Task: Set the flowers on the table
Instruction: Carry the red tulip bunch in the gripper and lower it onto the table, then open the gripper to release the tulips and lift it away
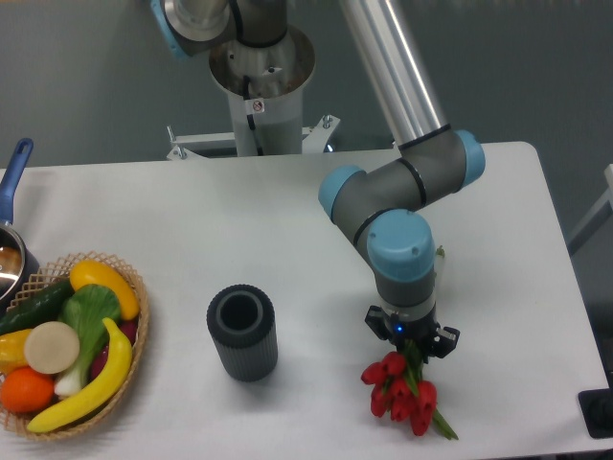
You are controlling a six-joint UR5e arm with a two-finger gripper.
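Table (287, 240) white, grey wall behind | gripper (412, 347) clamps flowers (400, 391) | basket (134, 383) left

A plain grey-blue wall (86, 86) fills the view from 9 to 3 o'clock. At 12 o'clock a pale metal pedestal (261, 115) stands on a bolted bracket. Lighting is soft and even.

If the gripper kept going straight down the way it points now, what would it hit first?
Most likely the table just below it: the gripper points down with the flowers in its jaws, though its height above the surface is unclear.
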